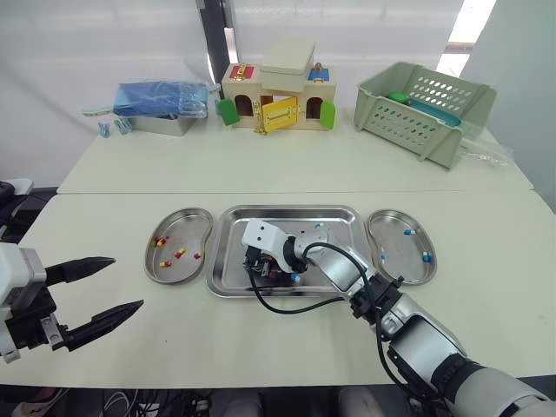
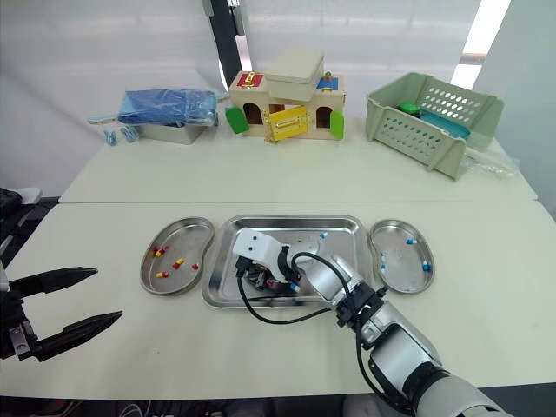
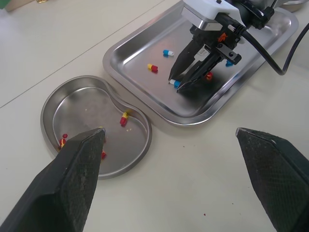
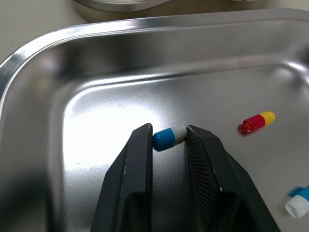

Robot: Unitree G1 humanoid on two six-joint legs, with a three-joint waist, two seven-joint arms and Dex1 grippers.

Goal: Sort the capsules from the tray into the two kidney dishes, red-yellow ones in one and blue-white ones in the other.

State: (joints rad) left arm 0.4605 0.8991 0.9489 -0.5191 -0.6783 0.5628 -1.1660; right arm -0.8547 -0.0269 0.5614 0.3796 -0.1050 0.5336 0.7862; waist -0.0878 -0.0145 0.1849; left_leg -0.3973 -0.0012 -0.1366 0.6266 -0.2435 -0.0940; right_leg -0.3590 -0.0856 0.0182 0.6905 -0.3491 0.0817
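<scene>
One capsule (image 4: 298, 201) sat half cut off; right gripper (image 4: 170, 133) pinched a blue-white capsule (image 4: 169, 137) crosswise; left gripper (image 1: 109, 291) gaped wide.

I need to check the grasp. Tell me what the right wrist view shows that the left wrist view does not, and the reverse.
Right wrist view: up close, both fingers of the right pincer touch the ends of the blue-white capsule. Left wrist view: the open left pincer, and the kidney dish holding red-yellow capsules. Both: the tray, the pinched capsule, and a loose red-yellow capsule lying near it.
</scene>
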